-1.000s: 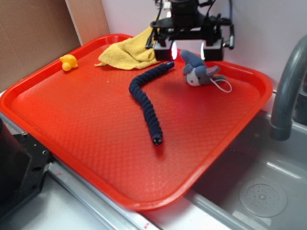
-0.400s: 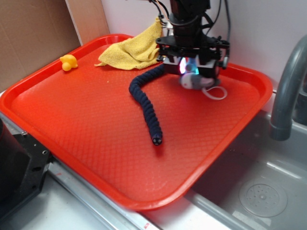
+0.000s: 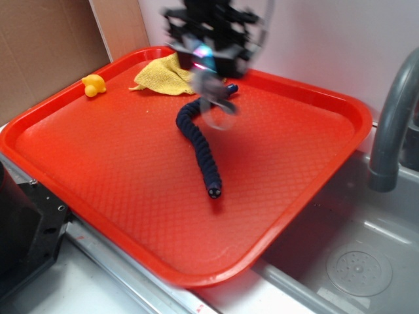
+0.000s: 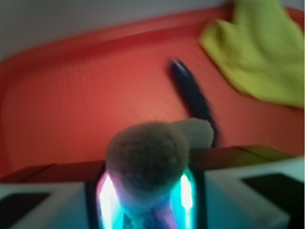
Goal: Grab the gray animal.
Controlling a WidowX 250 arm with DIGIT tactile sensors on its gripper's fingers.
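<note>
- The red plastic tray [image 3: 118, 190] has a raised, rounded rim and a fine diamond-embossed floor; everything below is placed against it.
- The gripper [image 3: 211, 80] hangs blurred above the tray's far middle, black-framed, with pink and cyan light glowing at its fingers [image 4: 108, 195].
- The gray animal [image 4: 147, 160] is clamped between those fingers, lifted clear of the tray floor; in the wrist view its fuzzy, rounded plush body bulges out between the two glowing pads, with a paler gray lobe, probably an ear or limb, sticking out to one side.
- In the exterior view the toy is a gray smear under the gripper; its long axis seems to run downward from the fingers, with a thin pale cord loop [image 3: 219, 112] dangling beneath, though motion blur leaves its facing unclear.
- A dark-blue ribbed plush snake [image 3: 200, 147] lies curved on the tray's middle, its round end toward the near rim.
- A crumpled yellow cloth [image 3: 165, 77] sits at the tray's far edge; a small yellow duck [image 3: 94, 85] rests by the far left rim.
</note>
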